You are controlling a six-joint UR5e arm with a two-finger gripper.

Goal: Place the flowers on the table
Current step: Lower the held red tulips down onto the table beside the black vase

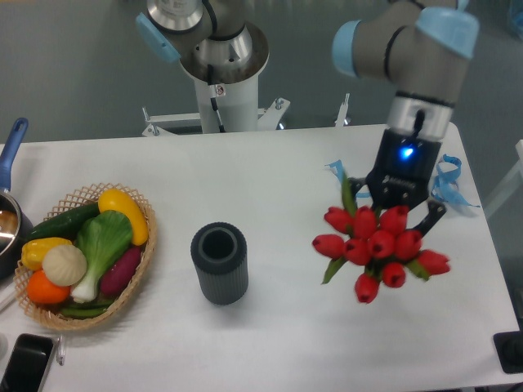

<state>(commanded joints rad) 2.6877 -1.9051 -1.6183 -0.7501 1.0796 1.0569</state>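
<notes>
The grey-and-blue robot arm (409, 49) reaches in from the upper right, and its black two-finger gripper (398, 204) hangs over the right half of the large white rectangular table (270, 188). Just below it sits the bunch of red tulips with green stems and leaves (376, 249), blooms turned toward the camera, one green leaf sticking up on the left and another drooping at the lower left. The gripper's dark fingers (431, 217) splay out on either side above the blooms and hold the stems. The bunch hangs well above the tabletop.

Behind the gripper, pale blue ribbon (448, 181) curls across the table's right edge. At centre stands a dark grey ribbed cylindrical vase (219, 262), upright, mouth open, well apart from the flowers. Far left, a round wicker basket (139, 261) holds colourful vegetables. A pot with a blue handle (11, 151) pokes in at the left edge, and a black phone (24, 363) lies at the lower left corner.
</notes>
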